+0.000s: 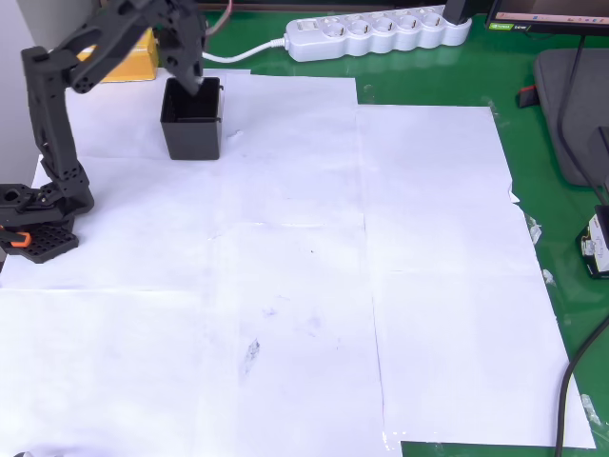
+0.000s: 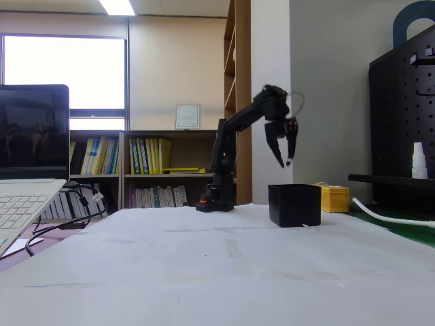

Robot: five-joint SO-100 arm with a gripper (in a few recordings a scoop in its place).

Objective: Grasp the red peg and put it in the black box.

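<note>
Looking down from the overhead view, you see the black arm (image 1: 57, 114) reaching from its base at the left edge toward the top of the picture, with the gripper (image 1: 195, 81) over the far rim of the black box (image 1: 192, 129). The box stands upright on the white paper sheets (image 1: 304, 286) that cover the green table (image 1: 457, 76). A yellow block (image 1: 128, 59) lies just behind the arm, and a white power strip (image 1: 381, 33) runs along the top edge. You cannot make out the red peg here, neither between the fingers nor inside the box, whose interior is dark.

Turning to the fixed view, you see the gripper (image 2: 285, 153) hanging in the air above the black box (image 2: 293, 204), fingertips pointing down and clear of the rim. The fingers stand slightly apart, nothing visible between them. The yellow block (image 2: 334, 198) sits just beside the box on its right. A laptop (image 2: 27, 176) stands at the left edge.
</note>
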